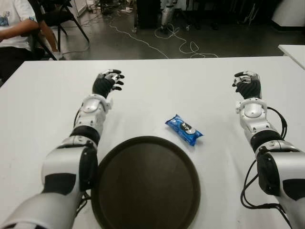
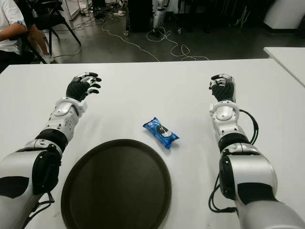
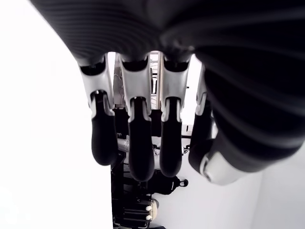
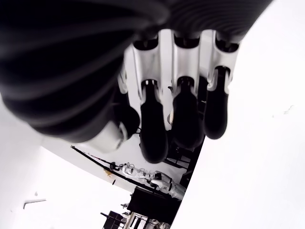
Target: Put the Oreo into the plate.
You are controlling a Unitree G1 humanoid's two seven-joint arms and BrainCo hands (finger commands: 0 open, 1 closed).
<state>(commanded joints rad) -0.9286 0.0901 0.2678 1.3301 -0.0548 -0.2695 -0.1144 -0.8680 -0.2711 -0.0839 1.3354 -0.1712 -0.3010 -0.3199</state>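
Observation:
A blue Oreo packet (image 1: 184, 130) lies on the white table (image 1: 190, 90), just beyond the right part of the rim of a round dark brown plate (image 1: 119, 157) at the near edge. The plate holds nothing. My left hand (image 1: 107, 82) is far to the packet's left, its fingers (image 3: 136, 143) relaxed around nothing. My right hand (image 1: 247, 84) is far to the packet's right, its fingers (image 4: 183, 119) loosely bent and holding nothing. Neither hand touches the packet or the plate.
A person's arm and white shirt (image 1: 16, 21) show at the far left, beside a black chair (image 1: 62, 16). Cables (image 1: 181, 45) trail over the floor past the table's far edge. A second white table's corner (image 1: 293, 52) shows at the right.

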